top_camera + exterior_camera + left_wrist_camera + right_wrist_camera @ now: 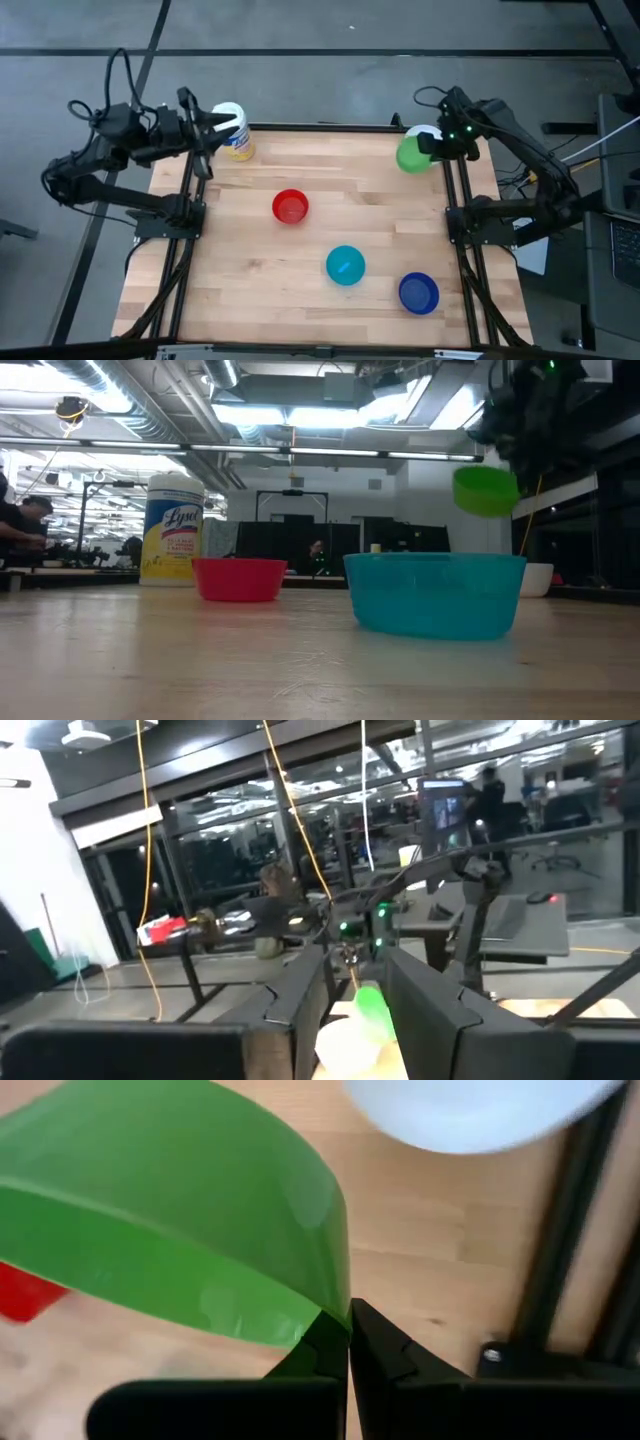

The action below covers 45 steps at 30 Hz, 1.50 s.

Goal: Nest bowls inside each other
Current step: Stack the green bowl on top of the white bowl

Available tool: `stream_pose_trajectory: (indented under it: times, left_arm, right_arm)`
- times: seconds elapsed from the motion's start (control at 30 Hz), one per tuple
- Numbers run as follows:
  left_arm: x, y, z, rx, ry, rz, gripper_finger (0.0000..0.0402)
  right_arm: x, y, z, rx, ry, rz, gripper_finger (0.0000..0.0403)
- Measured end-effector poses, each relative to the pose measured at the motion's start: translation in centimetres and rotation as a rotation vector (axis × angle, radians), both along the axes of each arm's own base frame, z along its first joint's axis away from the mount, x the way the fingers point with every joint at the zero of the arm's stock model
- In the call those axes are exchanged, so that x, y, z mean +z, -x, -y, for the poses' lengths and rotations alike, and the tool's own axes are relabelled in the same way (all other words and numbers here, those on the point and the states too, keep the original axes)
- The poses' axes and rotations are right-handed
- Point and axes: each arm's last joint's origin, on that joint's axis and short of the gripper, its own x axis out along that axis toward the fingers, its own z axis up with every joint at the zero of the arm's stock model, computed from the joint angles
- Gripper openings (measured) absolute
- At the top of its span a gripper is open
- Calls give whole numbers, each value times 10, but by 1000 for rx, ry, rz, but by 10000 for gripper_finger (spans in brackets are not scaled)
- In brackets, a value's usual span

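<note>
My right gripper [432, 148] is at the table's far right corner, shut on a green bowl [410, 157] that it holds in the air [485, 490]. Just beyond it a white bowl [428, 131] sits on the table. A red bowl [290, 206], a teal bowl [345, 265] and a dark blue bowl [418, 292] each stand apart on their bases. My left gripper [222, 125] hovers open at the far left, beside the jar [234, 135], with nothing between its fingers [300, 995]. My right gripper pinches the green bowl's wall at the rim [318, 1320] between its two fingers. The fingers come from above, pointing steeply down. The bowl hangs tilted, clear of the table, to one side of the fingers and next to the white bowl [480, 1110].
A white-capped jar with a yellow label [172, 528] stands at the far left corner. Black frame rails run along the table's left [185, 230] and right [462, 240] sides. Bare wood lies between the red bowl and the green one.
</note>
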Motion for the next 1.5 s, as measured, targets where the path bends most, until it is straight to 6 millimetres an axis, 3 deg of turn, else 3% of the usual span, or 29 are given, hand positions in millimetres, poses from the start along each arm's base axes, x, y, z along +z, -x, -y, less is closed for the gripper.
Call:
stream_pose_trajectory:
  times: [0.17, 0.37, 0.47, 0.67, 0.9, 1.3, 1.5]
  left_arm:
    - [3, 0, 8, -50, -1, 30, 106]
    - [9, -1, 17, -91, -23, 83, 106]
    - [10, -1, 20, -89, -27, 94, 106]
    - [13, 1, 27, -73, -46, 115, 106]
    - [13, 3, 33, -76, -32, 112, 106]
    - [15, 2, 40, -133, -21, 130, 106]
    - [15, 3, 43, -156, -20, 129, 106]
  right_arm:
    - [-14, 16, 14, -154, 15, -22, 0]
    - [-7, 20, 42, -430, 149, 152, 0]
    - [-16, 21, 46, -514, 105, 231, 0]
    - [-46, 23, 37, -545, -6, 196, 0]
    - [-61, 38, 17, -613, -6, 143, 0]
    - [-55, 52, -1, -744, 145, 109, 4]
    - [-42, 49, 1, -729, 279, 212, 85]
